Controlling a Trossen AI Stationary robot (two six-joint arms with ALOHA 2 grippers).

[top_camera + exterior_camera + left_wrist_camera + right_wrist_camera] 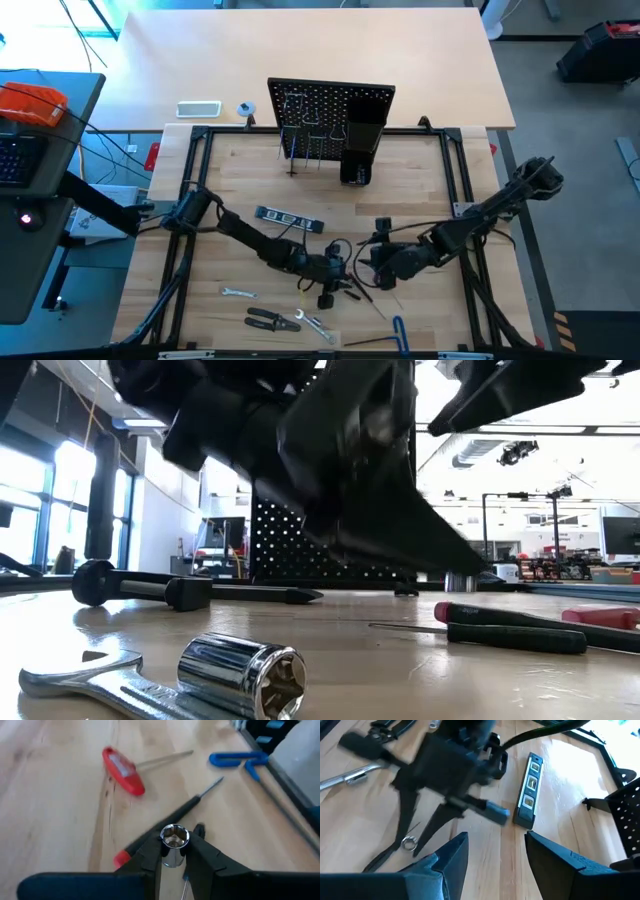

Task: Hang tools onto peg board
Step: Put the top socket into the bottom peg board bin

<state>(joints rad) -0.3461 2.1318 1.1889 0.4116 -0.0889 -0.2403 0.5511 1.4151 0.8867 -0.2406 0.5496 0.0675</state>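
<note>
Chrome socket (174,842) clamped in left gripper (174,851) at table (420,190) centre; right gripper (496,851) spread empty close beside it. Peg board (335,105) nearly bare; level (289,218), wrenches, pliers still lying flat.

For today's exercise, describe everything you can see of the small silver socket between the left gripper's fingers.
The socket is a short, shiny chrome cylinder that looks like polished metal, with an open end showing a faceted hollow inside. In the left wrist view it stands between the two dark fingers of the left gripper, which press on its opposite sides, open end toward the camera. Beneath it lies the wooden table.
</note>
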